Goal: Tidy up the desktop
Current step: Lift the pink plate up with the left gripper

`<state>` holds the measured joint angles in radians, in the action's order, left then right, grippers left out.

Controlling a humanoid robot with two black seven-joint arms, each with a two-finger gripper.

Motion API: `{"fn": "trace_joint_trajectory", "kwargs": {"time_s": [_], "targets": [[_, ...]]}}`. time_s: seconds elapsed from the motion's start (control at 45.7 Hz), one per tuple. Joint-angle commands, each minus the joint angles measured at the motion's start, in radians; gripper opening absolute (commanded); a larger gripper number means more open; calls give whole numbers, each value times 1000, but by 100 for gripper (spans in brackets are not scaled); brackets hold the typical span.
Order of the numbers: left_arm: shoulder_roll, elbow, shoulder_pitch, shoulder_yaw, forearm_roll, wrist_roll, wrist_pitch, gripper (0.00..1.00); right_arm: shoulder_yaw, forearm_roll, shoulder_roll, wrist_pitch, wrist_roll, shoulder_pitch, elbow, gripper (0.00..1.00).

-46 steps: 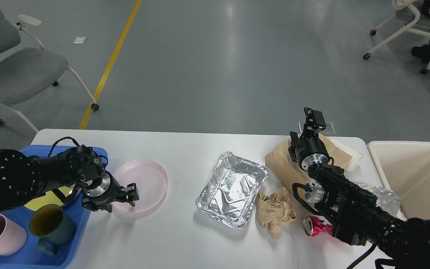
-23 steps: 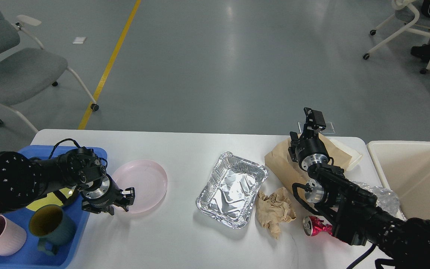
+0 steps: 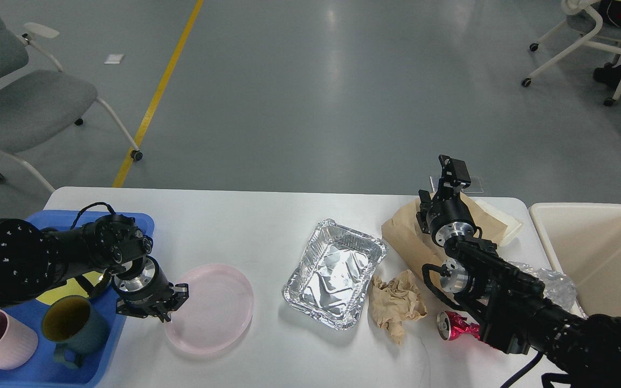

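With the left gripper (image 3: pixel 173 304) pinching the near-left rim of the round pale pink plastic plate (image 3: pixel 211 307) on the white desktop (image 3: pixel 267 215), a thin-edge hold could slip, while the right gripper is open and empty.

pink plate (image 3: pixel 216 308), foil tray (image 3: pixel 335 272)
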<state>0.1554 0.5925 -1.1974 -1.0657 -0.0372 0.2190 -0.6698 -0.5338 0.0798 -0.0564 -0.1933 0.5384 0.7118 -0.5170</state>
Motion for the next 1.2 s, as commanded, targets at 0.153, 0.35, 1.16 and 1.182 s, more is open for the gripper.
{"fn": "trace_joint_trajectory", "kwargs": {"time_s": [0.153,0.35,1.16,1.182], "targets": [[12,0,-119,6,0,0,-73,0,0,0,0,0,0,0,0,100],[15,3,-241,1,2,0,-116,0,0,0,0,0,0,0,-2,100],[355,4,-535,3,3,16,-290,0,0,0,0,0,0,0,0,100],[375,1,-512,7,3,16,-290,0,0,0,0,0,0,-2,0,100]]}}
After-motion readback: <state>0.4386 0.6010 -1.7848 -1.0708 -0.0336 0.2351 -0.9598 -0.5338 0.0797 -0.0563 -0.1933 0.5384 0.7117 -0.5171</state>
